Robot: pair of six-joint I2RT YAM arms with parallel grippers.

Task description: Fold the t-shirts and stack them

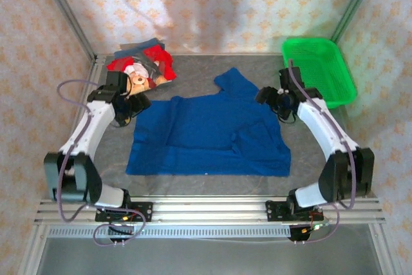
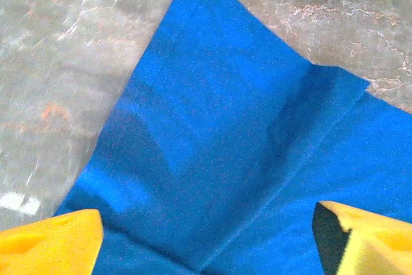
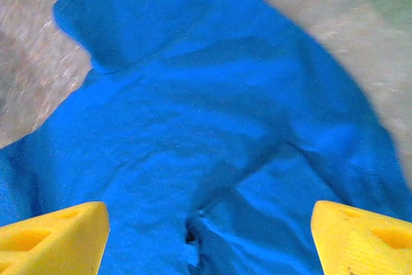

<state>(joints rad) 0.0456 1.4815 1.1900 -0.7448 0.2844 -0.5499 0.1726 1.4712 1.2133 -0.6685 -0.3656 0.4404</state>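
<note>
Blue t-shirt (image 1: 206, 136) lies spread on the table (image 1: 193, 69), rumpled toward its right side. My left gripper (image 2: 206, 233) and right gripper (image 3: 209, 230) hang wide open, empty, above its far corners. I should seat the hem deep in each, then lift evenly.

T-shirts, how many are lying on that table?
2 for certain: a blue t-shirt spread flat in the middle, and a red teddy-bear t-shirt at the far left corner. Dark cloth beneath the red one may be further shirts.
</note>
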